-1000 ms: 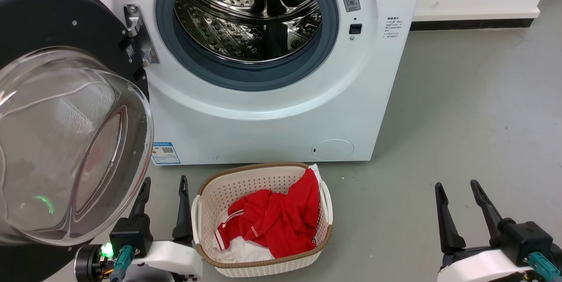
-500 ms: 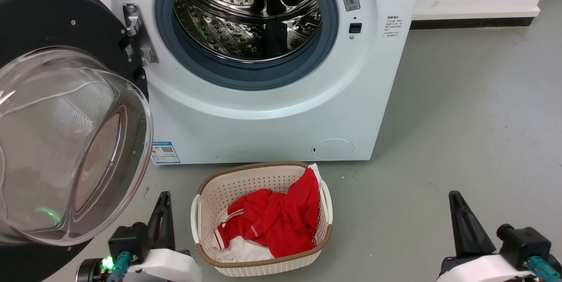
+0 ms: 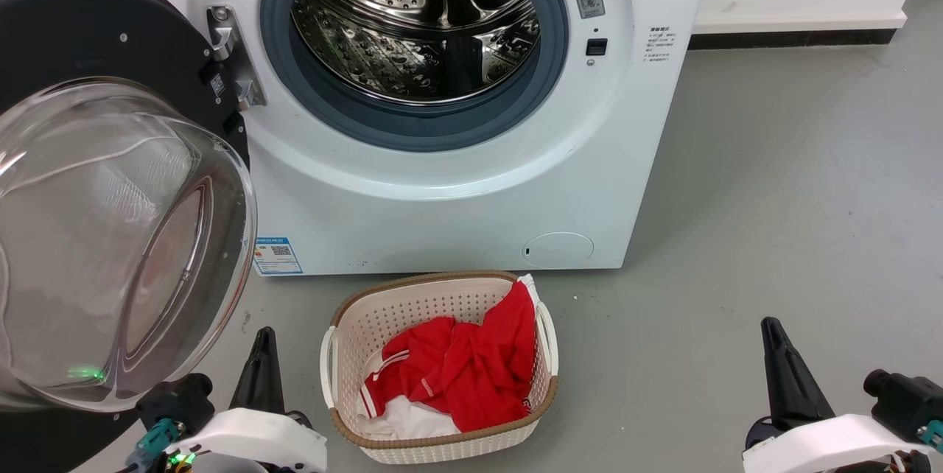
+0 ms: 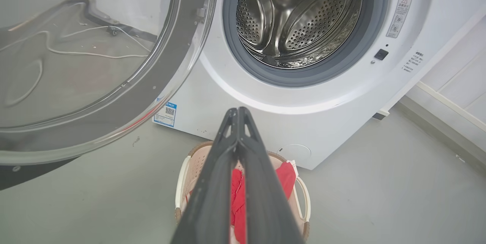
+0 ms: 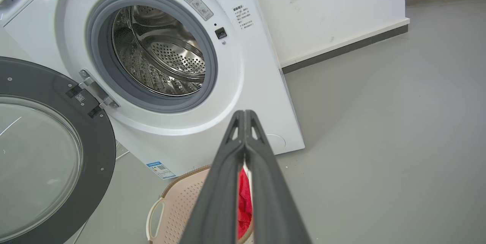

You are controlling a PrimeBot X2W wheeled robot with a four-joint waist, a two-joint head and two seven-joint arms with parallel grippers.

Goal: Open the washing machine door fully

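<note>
- The washing machine door (image 3: 110, 222) stands swung out to the left of the washing machine (image 3: 442, 200). It hangs from a metal hinge (image 3: 232, 53) at the left edge of the drum mouth, and its inner side faces us.
- The door's lower rim comes near on the left, just beside the left end effector (image 4: 237, 111). We cannot tell whether they touch.
- To the right, the grey floor (image 3: 773, 200) lies bare and wide, from the machine's right edge to the white skirting (image 3: 796, 23) at the far wall.
- A beige basket (image 3: 346, 333) sits on the floor just near of the machine's front. It is between the two end effectors and closer to the left one.
- The door is a glossy black ring around a clear, bulging glass bowl, which throws pale reflections.
- The drum (image 3: 420, 23) is perforated steel with raised ribs, ringed by a grey rubber gasket (image 3: 435, 130).
- The machine's front is smooth white, with a blue label (image 3: 278, 257) at the lower left and a round flap (image 3: 558, 250) at the lower right.
- The basket wall is pierced with small holes under a brown rim. A rumpled red garment (image 3: 471, 370) lies inside over something white.
- The left end effector's long dark fingers are pressed together, with nothing between them.
- The right end effector (image 5: 245, 114) is likewise pressed together and empty, low at the near right over bare floor.
</note>
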